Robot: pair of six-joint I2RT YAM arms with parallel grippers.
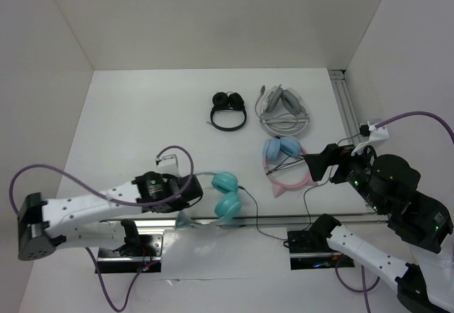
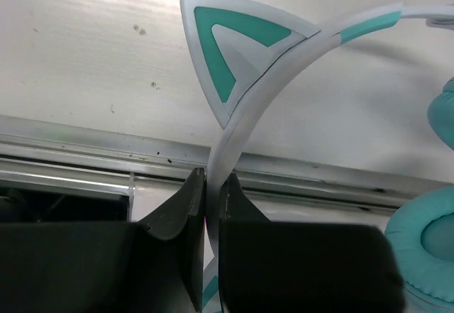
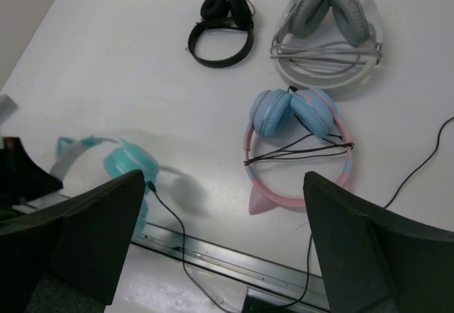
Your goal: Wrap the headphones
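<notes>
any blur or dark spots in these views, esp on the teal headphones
Right wrist: the teal headphones look smeared, the pink pair sharp. Left wrist: the headband is crisp, the left gripper shut on it a dark mass. Top view: even light, soft shadows.

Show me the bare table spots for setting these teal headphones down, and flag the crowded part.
Widest bare patch: the table between the left wall and the small black headphones, beyond the left arm. A smaller one lies between those and the teal headphones. Crowded: the right side, where grey headphones, pink-and-blue headphones and a loose black cable cluster.
</notes>
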